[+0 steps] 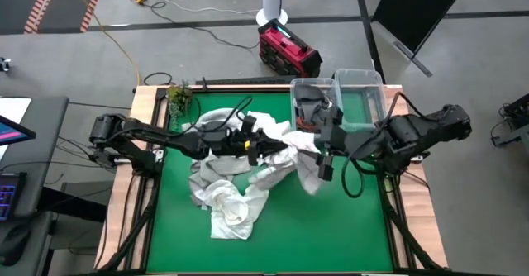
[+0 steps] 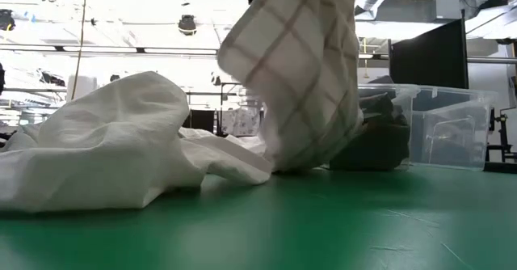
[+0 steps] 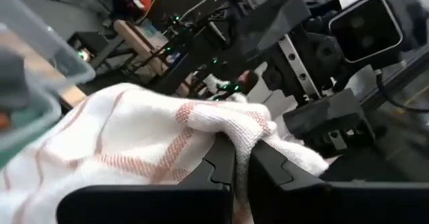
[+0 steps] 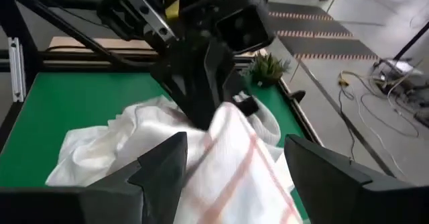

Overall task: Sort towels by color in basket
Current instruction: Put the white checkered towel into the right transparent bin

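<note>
**Arm looks, quick rundown**

You've got 2 dark, near-black arms w/ loose black cables. Left gripper point(image 3: 234, 167): matte black fingers, notched inner edges. Right gripper point(image 4: 234, 167): wide angular black fingers. Yellow marking near left wrist

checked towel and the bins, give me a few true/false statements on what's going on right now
1. The left gripper is shut on the checked towel. True.
2. The right gripper is shut on the same towel. False: its fingers stand wide apart with the towel between them.
3. Both clear bins are empty. False: one holds dark grey cloth.
4. White towels lie heaped on the green table. True.
5. The checked towel lies flat on the table. False: the low view shows it hanging.
</note>
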Tool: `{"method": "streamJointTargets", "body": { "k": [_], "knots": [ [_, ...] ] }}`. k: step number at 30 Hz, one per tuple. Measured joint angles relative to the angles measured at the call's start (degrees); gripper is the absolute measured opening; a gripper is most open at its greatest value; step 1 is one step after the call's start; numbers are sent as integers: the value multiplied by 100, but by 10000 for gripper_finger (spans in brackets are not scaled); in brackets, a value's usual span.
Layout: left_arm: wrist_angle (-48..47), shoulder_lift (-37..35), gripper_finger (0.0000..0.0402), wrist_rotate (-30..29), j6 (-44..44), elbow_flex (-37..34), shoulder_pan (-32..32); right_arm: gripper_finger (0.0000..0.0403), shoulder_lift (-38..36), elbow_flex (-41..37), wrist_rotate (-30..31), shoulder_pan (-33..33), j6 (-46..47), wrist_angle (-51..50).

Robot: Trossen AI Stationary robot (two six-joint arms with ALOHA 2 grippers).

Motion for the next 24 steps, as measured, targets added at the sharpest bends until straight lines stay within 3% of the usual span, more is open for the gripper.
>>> {"method": "streamJointTargets", "body": {
  "k": [6, 11, 19, 24],
  "knots": [
    [-1630, 0, 12, 216, 1389, 1314, 0, 281, 11, 0, -684, -329, 202, 56],
    [-2748, 0, 14, 304, 2364, 2289, 0, 281, 8, 0, -764, -302, 269, 390],
    [-2731, 0, 15, 346, 2582, 3003, 2, 281, 185, 0, -775, -376, -871, 2019],
    [-2169, -3, 15, 329, 2712, 3061, -27, 281, 467, 0, -791, -550, -979, 2382]
  ]
}}
